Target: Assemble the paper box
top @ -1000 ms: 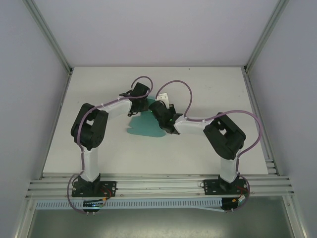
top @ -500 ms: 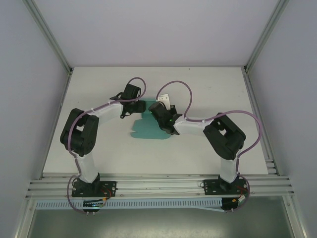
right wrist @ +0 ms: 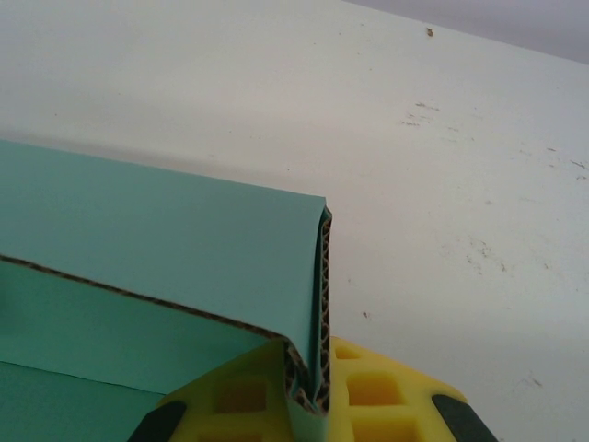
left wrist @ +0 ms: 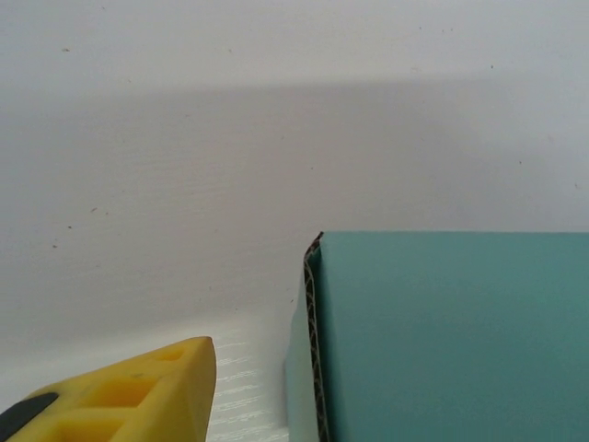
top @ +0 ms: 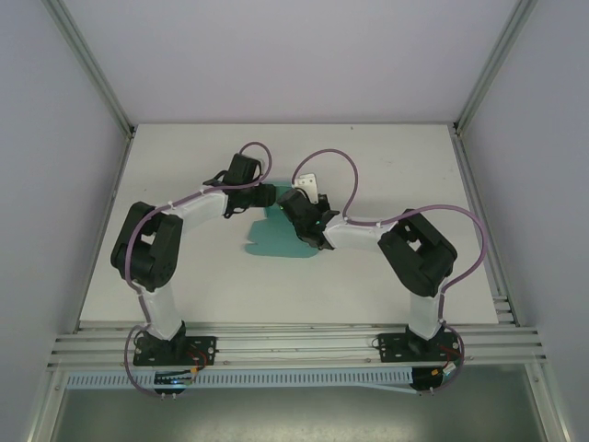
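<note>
The right tool (right wrist: 308, 398) is clamped on the paper box (right wrist: 138, 230). Its yellow fingers (right wrist: 377, 391) press from both sides on a doubled corner of card, where a flap is folded back over itself. The left tool (top: 269, 195) has its jaws apart. In the left wrist view its one visible yellow finger (left wrist: 138, 396) stands off to the left, clear of the card's edge and holding nothing.

The paper box is thin teal-green card, smooth on its faces, with brown corrugated fluting showing along the cut edges. From above, most of it lies flat as a rounded sheet in the middle of the white desk (top: 386, 166). Its far end is lifted between the two tools, which meet just beside each other there.
</note>
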Controlling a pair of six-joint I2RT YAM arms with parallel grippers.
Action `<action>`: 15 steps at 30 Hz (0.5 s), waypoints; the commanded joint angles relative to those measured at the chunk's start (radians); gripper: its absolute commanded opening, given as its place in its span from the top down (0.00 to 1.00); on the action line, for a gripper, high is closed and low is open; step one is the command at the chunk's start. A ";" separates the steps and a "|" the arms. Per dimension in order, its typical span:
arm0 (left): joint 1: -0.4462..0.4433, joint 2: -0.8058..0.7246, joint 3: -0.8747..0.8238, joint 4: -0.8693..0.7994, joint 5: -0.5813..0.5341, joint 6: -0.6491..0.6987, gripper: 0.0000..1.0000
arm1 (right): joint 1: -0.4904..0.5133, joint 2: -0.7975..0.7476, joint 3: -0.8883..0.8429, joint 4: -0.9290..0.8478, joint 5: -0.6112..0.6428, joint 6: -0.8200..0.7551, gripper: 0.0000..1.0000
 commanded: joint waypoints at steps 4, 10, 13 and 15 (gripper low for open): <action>0.005 -0.012 -0.030 0.125 0.115 0.008 0.34 | 0.004 -0.002 0.008 -0.054 0.007 0.004 1.00; 0.004 -0.056 -0.029 0.091 0.095 0.028 0.02 | -0.019 -0.002 -0.006 -0.026 -0.054 0.006 1.00; 0.004 -0.103 -0.057 0.084 0.043 0.029 0.01 | -0.041 -0.013 -0.050 0.079 -0.124 -0.052 1.00; 0.004 -0.128 -0.061 0.054 0.007 0.029 0.01 | -0.075 -0.013 -0.054 0.098 -0.193 -0.064 1.00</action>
